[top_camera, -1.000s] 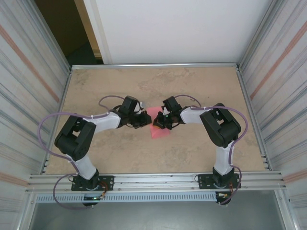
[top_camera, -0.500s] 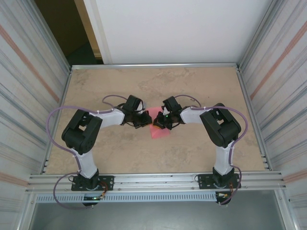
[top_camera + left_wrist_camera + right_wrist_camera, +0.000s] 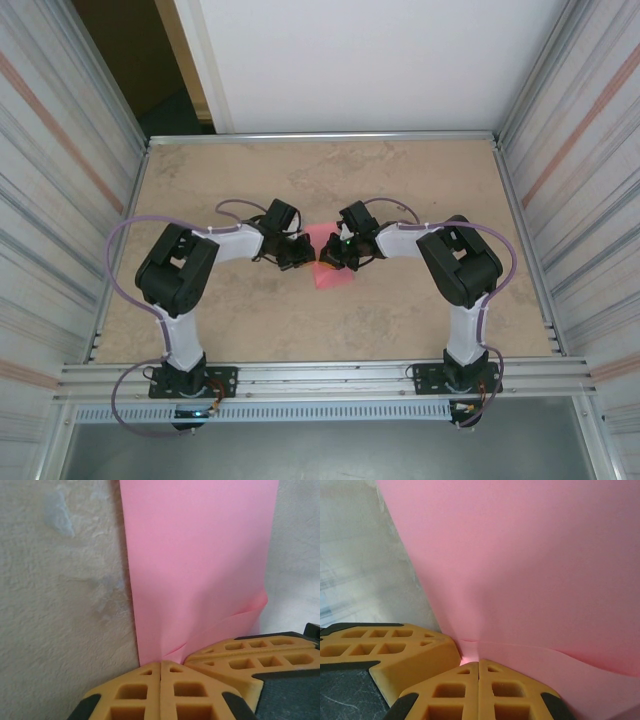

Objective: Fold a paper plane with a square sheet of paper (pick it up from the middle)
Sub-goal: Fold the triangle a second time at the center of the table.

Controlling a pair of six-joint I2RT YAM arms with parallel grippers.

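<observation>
We found thin pink square sheet of paper (image 3: 335, 277) lying at centre of beige mottled desk (image 3: 240, 320). We saw left tool (image 3: 161, 666) closed, pinching sheet's edge; right tool (image 3: 478, 666) closed, pinching sheet too. Paper buckled at pinches. Tools almost touching over desk centre.

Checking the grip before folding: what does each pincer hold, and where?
The left pincer and right pincer both pinch the pink paper at its edge, side by side.
</observation>
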